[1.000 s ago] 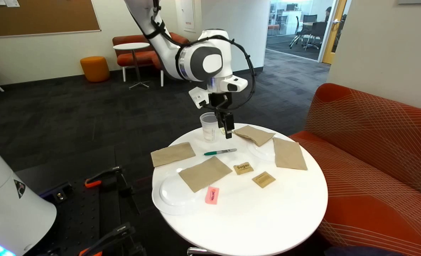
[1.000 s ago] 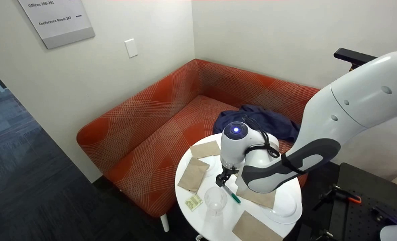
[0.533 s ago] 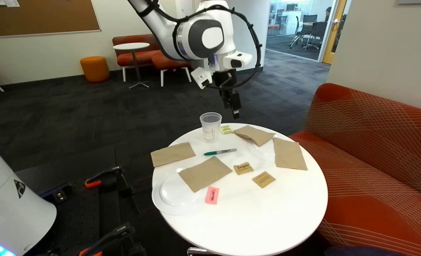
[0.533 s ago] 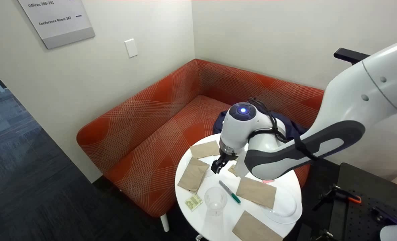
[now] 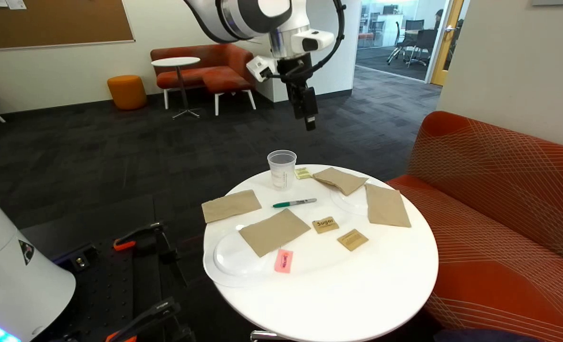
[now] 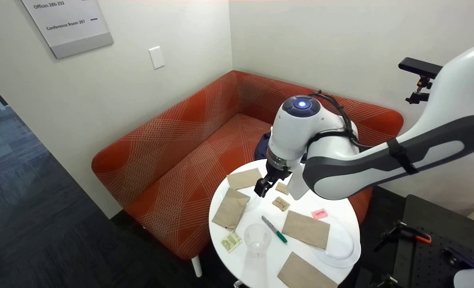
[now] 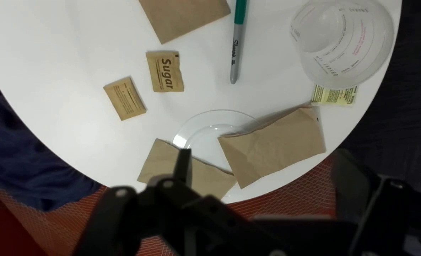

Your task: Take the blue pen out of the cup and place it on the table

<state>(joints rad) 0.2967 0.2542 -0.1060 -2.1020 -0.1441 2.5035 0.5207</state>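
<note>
Pen (image 7: pixel 236 41), green-capped and grey-barrelled, was seen lying flat on the worktop (image 5: pixel 357 289), outside the clear cup (image 7: pixel 341 46) and well below the jaws, which were spread with nothing held between them. In the wrist view it was set ahead of the jaws, its grey end pointed back toward the gap and its long axis roughly square to their closing line. Placement was judged complete; only a clear path up and away seemed called for.

Green and grey pen (image 7: pixel 236 42), white table (image 5: pixel 352 289)
</note>
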